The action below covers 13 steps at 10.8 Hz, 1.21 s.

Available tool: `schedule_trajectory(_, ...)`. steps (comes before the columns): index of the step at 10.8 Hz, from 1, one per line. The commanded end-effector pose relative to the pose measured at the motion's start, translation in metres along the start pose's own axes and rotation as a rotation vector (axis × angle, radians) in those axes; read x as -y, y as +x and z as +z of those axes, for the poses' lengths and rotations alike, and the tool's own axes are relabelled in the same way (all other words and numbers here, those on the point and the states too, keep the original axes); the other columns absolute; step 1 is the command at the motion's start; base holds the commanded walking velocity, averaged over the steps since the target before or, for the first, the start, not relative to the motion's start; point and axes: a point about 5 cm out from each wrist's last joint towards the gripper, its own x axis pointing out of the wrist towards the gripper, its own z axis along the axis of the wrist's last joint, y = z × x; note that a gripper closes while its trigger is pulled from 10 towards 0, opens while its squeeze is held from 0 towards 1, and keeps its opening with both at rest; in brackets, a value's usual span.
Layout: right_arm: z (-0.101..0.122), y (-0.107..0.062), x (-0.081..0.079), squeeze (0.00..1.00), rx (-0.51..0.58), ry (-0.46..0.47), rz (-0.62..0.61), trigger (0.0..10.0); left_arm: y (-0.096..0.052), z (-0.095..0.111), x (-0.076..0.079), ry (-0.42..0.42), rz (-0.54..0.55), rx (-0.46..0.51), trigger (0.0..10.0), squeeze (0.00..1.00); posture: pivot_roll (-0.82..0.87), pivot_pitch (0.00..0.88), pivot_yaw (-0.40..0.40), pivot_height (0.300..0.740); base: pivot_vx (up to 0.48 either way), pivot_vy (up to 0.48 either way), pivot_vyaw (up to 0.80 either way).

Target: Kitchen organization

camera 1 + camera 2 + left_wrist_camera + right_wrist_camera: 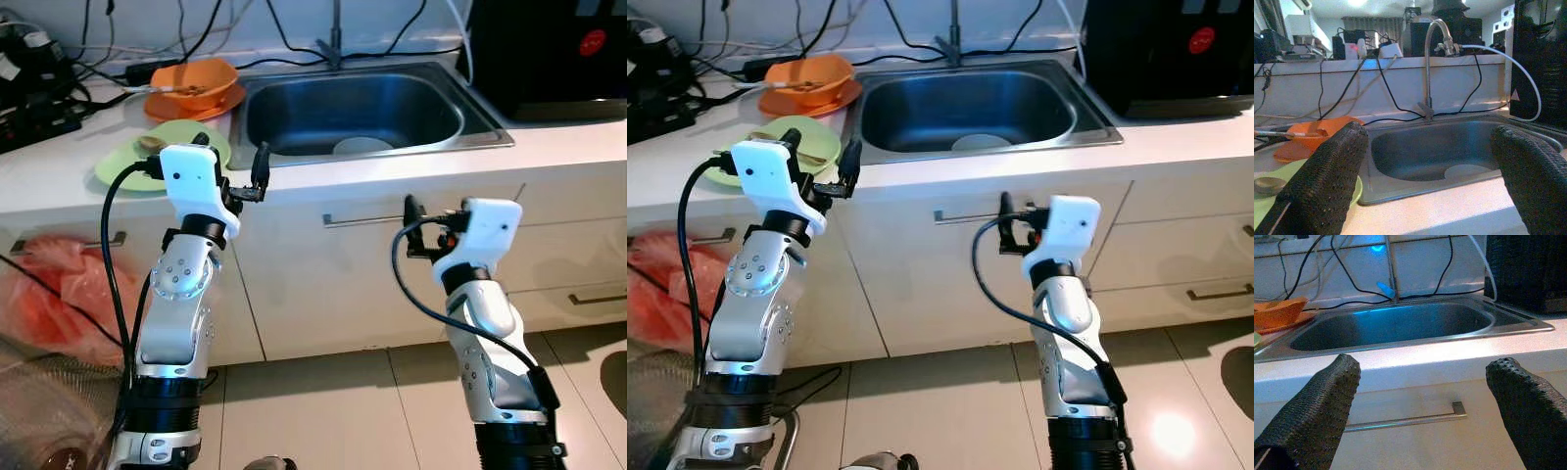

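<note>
Left eye view looks down on a pale kitchen surface (pixel 549 147) with a stainless-steel sink (pixel 362 110) set into it, and the dishes are grouped to the robot's left of the basin: an orange bowl on an orange plate (pixel 194 86) near the back wall, and in front of it a pale green plate (pixel 165 152) with a metal spoon (pixel 1267 184) lying on it. A white round dish (pixel 361 146) sits on the sink floor, probably waiting to be washed or cleared. The left gripper (pixel 257 181) is raised to the front edge of the surface, just beside the green plate, its fingers (pixel 1327 186) spread wide and empty, pointing toward the sink. The right gripper (pixel 413 227) hangs lower, before the white cabinet front and near the steel drawer handle (pixel 1405 421), fingers also spread wide with nothing between them. A black appliance (pixel 549 54) stands to the right of the sink, and a red plastic bag (pixel 59 294) lies low on the left.
</note>
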Motion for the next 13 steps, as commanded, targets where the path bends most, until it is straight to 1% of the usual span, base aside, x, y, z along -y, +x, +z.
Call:
schedule_trajectory(1,0.0,0.0,-0.007,0.0,-0.01,-0.011,0.039,10.0,0.0,-0.002,0.0,-0.01,0.005,-0.018,10.0,0.0,0.11,0.0,0.102,0.74,0.244,0.0,0.0)
schedule_trajectory(3,0.003,0.001,-0.008,0.0,-0.007,-0.011,0.042,10.0,0.003,-0.002,0.007,-0.029,0.001,-0.022,10.0,0.0,0.1,0.0,0.109,0.74,0.298,0.0,0.0)
schedule_trajectory(5,0.005,-0.001,-0.009,0.0,0.001,-0.001,0.042,10.0,0.004,0.0,0.007,-0.035,-0.008,-0.017,10.0,0.0,0.1,0.0,0.116,0.74,0.362,0.0,0.0)
schedule_trajectory(7,0.006,0.0,-0.015,0.0,0.018,-0.005,0.072,10.0,0.006,0.001,0.005,-0.037,-0.004,-0.011,10.0,0.0,0.1,0.0,0.122,0.74,0.422,0.0,0.0)
schedule_trajectory(8,0.01,0.001,-0.02,0.0,0.035,0.009,0.09,10.0,0.008,-0.001,0.004,-0.041,0.003,-0.018,10.0,0.0,0.09,0.0,0.133,0.74,0.394,0.274,0.0)
schedule_trajectory(9,0.012,0.001,-0.019,0.0,0.043,0.008,0.087,10.0,0.01,0.001,0.008,-0.04,-0.012,-0.011,10.0,0.0,0.09,0.0,0.136,0.74,0.398,0.266,0.0)
schedule_trajectory(11,0.009,-0.001,-0.017,0.0,0.038,0.008,0.075,10.0,0.012,0.001,0.008,-0.038,-0.018,-0.016,10.0,0.0,0.09,0.0,0.144,0.74,0.375,0.27,0.0)
schedule_trajectory(13,0.006,-0.003,-0.022,0.0,0.033,0.005,0.079,10.0,0.013,0.002,0.005,-0.033,-0.023,-0.016,10.0,0.0,0.1,0.0,0.154,0.74,0.339,0.277,0.0)
